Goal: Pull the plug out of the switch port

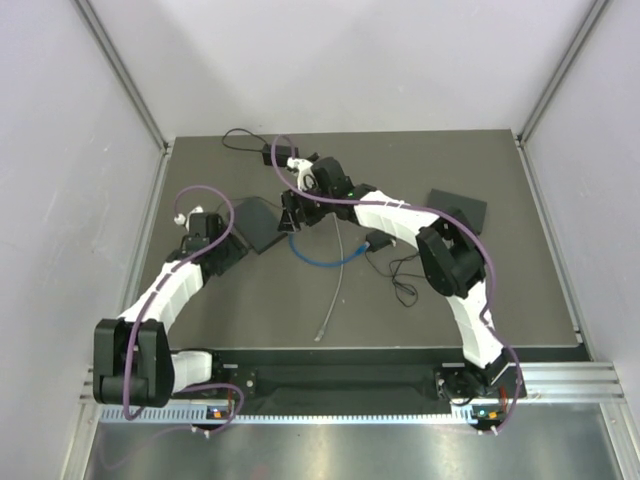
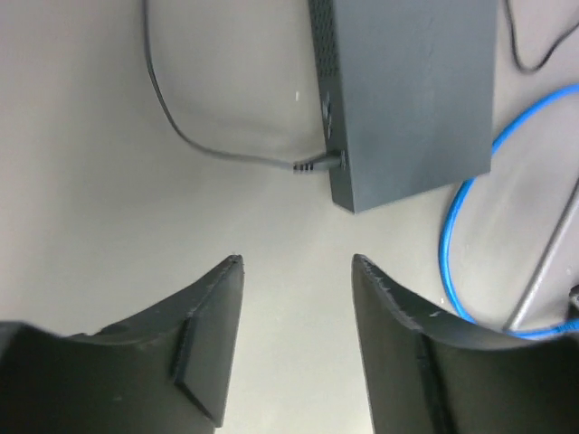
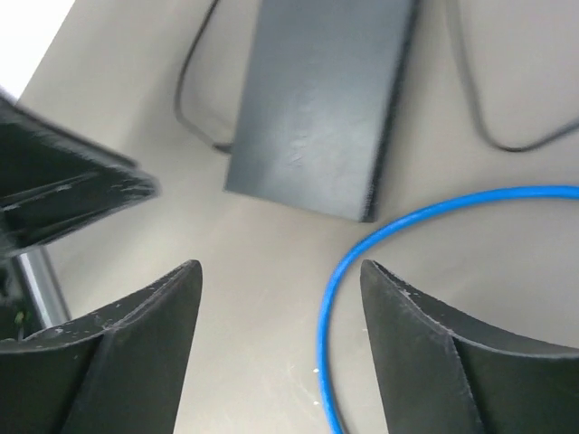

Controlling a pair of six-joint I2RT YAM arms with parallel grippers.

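Risk: dragging unbraced switch [image 2: 407,90] or pinching cord [image 2: 237,158] instead of plug [image 2: 318,165], seated in side port [image 2: 341,161] ahead of left gripper [image 2: 297,262]. Both wide open, empty; right gripper [image 3: 280,268] above switch.

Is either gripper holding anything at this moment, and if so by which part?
Nothing is held. The left gripper is open, short of the black plug seated in the switch. The right gripper is open too, gripping nothing.

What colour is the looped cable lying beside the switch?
Blue. The cable shows best in the right wrist view, curving beside the dark switch.
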